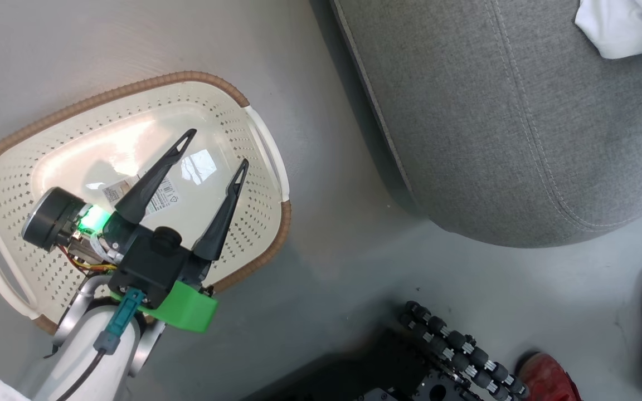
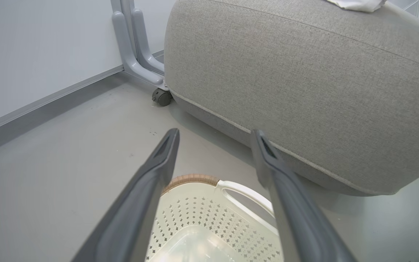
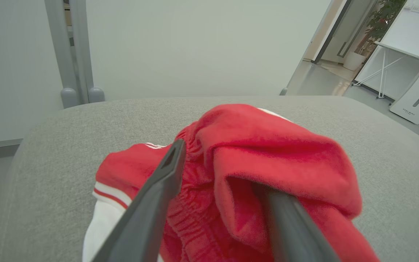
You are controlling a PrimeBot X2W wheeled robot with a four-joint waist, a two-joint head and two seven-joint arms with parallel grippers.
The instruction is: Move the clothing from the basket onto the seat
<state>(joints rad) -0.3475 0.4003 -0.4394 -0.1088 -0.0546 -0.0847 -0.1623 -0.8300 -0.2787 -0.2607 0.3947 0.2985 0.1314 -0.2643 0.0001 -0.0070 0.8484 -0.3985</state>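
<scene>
The basket (image 1: 131, 89) stands on the floor to the left of the seat (image 1: 521, 139), holding just a paper label (image 1: 154, 192). My left gripper (image 1: 216, 149) hovers open above the basket's inside, with nothing between its fingers. In the left wrist view the left gripper (image 2: 215, 134) points over the basket's rim (image 2: 195, 179) toward the seat's side (image 2: 304, 72). The red clothing (image 3: 267, 145) with white trim lies heaped on the seat (image 3: 67, 145). My right gripper (image 3: 220, 165) stands open in the heap, a red fold draped over its right finger. A white part of the clothing (image 1: 622, 28) shows at the seat's far corner.
A person's red shoes (image 1: 546, 376) stand on the floor at the lower right. My base's black roller wheel (image 1: 455, 345) is beside them. A grey frame leg with a caster (image 2: 162, 96) stands by the wall behind the seat.
</scene>
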